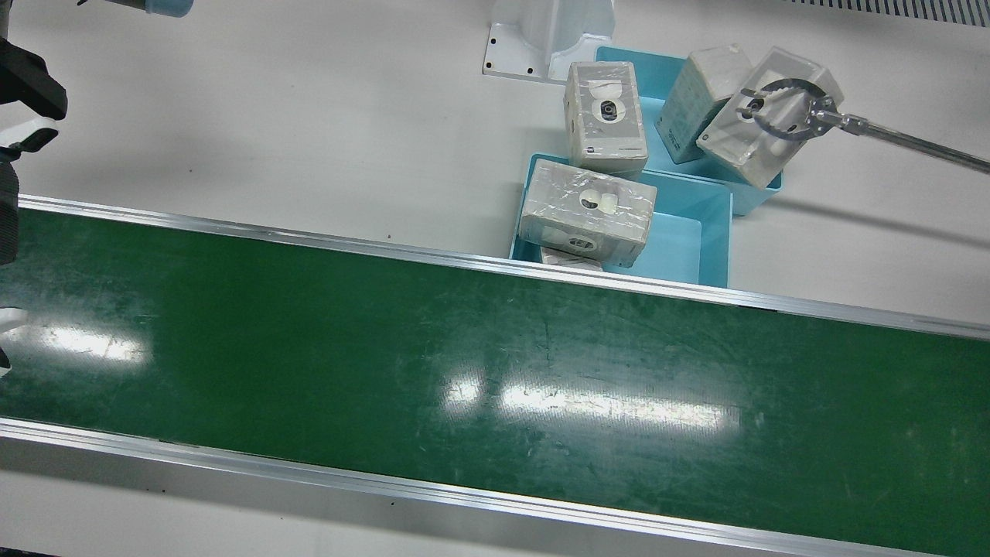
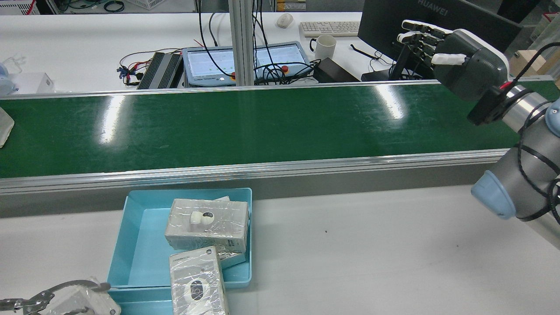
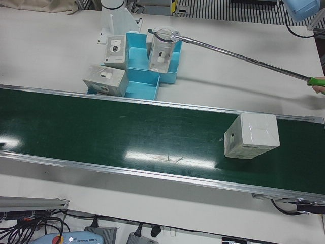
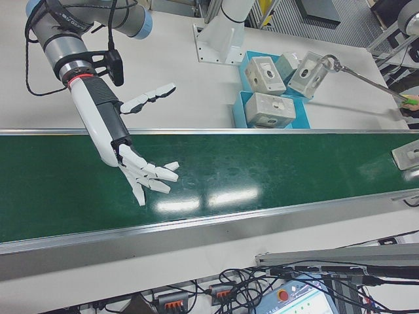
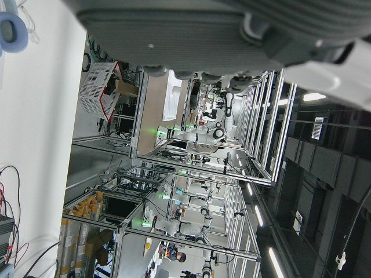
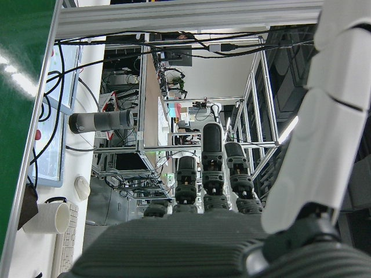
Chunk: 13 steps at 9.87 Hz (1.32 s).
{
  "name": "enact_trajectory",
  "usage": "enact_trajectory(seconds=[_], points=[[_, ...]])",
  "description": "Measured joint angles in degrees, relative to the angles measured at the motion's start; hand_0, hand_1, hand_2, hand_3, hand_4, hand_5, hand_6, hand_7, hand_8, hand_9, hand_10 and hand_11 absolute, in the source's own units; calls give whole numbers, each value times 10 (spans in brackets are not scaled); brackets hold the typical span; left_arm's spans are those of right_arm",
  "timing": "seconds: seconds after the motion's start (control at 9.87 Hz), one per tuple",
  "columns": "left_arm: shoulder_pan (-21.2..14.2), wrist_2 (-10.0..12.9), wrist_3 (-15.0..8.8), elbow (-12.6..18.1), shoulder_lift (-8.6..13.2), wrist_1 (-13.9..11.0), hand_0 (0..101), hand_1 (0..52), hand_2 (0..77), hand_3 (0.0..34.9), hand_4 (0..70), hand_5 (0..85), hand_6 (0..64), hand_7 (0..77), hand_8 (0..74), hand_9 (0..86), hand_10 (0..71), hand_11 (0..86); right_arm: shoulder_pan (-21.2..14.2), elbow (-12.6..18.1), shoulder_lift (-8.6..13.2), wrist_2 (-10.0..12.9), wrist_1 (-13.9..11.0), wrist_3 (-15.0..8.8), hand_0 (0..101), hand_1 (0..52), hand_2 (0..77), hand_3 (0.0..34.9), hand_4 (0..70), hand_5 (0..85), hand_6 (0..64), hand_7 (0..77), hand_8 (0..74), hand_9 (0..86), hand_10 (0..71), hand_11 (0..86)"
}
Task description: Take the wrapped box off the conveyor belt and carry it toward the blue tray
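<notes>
The right hand [image 4: 141,171] hangs over the conveyor belt [image 4: 262,170], fingers spread and empty, well apart from the wrapped box [image 3: 252,135].

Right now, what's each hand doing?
Right hand: open, empty, above the belt.
Left hand: open, raised and still.

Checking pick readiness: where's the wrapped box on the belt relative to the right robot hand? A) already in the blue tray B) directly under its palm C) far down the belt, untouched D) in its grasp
C: the wrapped box sits alone on the conveyor belt, while the right robot hand hovers open and empty at the other end.
</notes>
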Motion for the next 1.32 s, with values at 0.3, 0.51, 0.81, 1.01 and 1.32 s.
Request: enact_trajectory(seconds=[0.3,0.51,0.81,1.01,1.32], points=[[0,0,0,0,0,0,0,0,5,0,0,11,5,5,5,5,5,5,-2,0,0,0,0,1,440,76,82,0,213,125,158,338,136,180,22,33],[0,0,0,0,0,0,0,0,11,0,0,11,5,5,5,5,5,5,-5,0,1,0,0,2,437,76,71,0,185,125,158,338,136,180,22,33],[0,0,0,0,0,0,0,0,5,0,0,11,5,5,5,5,5,5,-5,0,2,0,-1,3,441,76,104,0,185,125,158,333,136,180,22,33],[0,0,0,0,0,0,0,0,11,0,0,11,5,5,5,5,0,5,-3,1,1,0,-1,5,435,76,87,0,196,125,158,316,136,175,22,33],[0,0,0,0,0,0,0,0,5,0,0,11,5,5,5,5,5,5,0,1,0,0,-1,5,441,76,87,0,196,125,158,316,136,175,22,33]])
